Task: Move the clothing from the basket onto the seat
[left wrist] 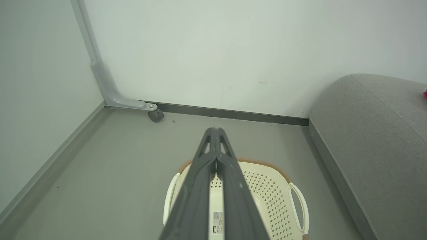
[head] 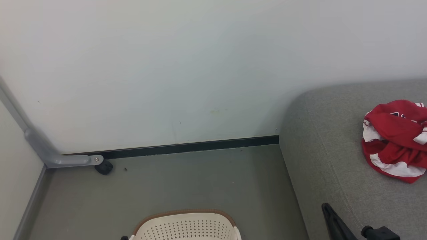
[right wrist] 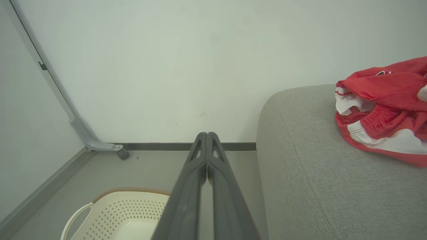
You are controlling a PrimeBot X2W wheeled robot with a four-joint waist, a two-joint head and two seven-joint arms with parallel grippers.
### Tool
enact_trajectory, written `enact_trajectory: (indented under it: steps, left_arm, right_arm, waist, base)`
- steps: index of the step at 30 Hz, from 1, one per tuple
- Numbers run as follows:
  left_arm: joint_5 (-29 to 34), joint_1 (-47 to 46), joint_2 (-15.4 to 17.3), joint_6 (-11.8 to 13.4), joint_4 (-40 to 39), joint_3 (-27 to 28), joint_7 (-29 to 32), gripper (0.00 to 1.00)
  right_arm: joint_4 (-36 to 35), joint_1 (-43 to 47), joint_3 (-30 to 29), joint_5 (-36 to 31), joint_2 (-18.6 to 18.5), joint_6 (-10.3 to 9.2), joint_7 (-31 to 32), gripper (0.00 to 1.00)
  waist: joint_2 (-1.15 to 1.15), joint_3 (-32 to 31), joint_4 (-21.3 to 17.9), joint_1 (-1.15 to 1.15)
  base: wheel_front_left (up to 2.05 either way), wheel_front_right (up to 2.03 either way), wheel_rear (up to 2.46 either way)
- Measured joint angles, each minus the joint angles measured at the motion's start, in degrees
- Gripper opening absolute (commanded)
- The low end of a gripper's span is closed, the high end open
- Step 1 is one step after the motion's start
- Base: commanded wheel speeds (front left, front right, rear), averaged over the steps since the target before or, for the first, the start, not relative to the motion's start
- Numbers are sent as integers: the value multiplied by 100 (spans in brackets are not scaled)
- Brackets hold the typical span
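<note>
Clothing (head: 393, 140) is held by neither gripper. In the left wrist view the left gripper (left wrist: 216, 131) has its two dark fingers pressed together along their length. The tips meet near the middle of the frame with nothing between them. Under them, at the lower centre, is the basket (left wrist: 267, 186), showing its perforated inner wall and a small label (left wrist: 217, 221) on its bottom.

The right gripper (right wrist: 206, 135) is closed in the same way, tip against tip and empty, in the middle of the right wrist view. There it stands between the basket at the lower left and the seat (right wrist: 307, 173) at the right.

In the head view the red and white garments lie in a crumpled heap on the grey seat at the right edge of the frame. They are well apart from the basket, which sits on the floor (head: 200, 180) at the bottom centre. A pale wall (head: 186, 66) fills the upper frame, with a dark skirting strip (head: 186, 146) along its foot. At the left a grey bracket (head: 60, 159) ends beside a small black wheel (head: 104, 167).
</note>
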Motion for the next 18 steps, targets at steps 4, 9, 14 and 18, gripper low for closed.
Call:
enact_trajectory:
  steps: [4, 9, 14, 18]
  left_arm:
    - [-146, -1, -2, -51, 2, 33, 66, 0]
    - [-533, -15, -5, -105, 12, 127, 179, 0]
    - [-926, -46, -7, -199, 12, 204, 292, 0]
    - [-1241, -51, -10, -255, 12, 256, 385, 0]
  right_arm:
    - [20, -1, -135, 177, 25, 18, 65, 0]
    - [57, -9, -272, 570, 92, 68, 174, 0]
    - [111, -16, -412, 956, 158, 116, 283, 0]
    - [147, -21, -536, 1246, 207, 166, 374, 0]
  waist:
    - [0, 4, 14, 0]
    - [0, 10, 41, 0]
    - [0, 15, 64, 0]
    - [0, 18, 81, 0]
  base:
    - [0, 0, 0]
    - [0, 0, 0]
    - [0, 0, 0]
    - [0, 0, 0]
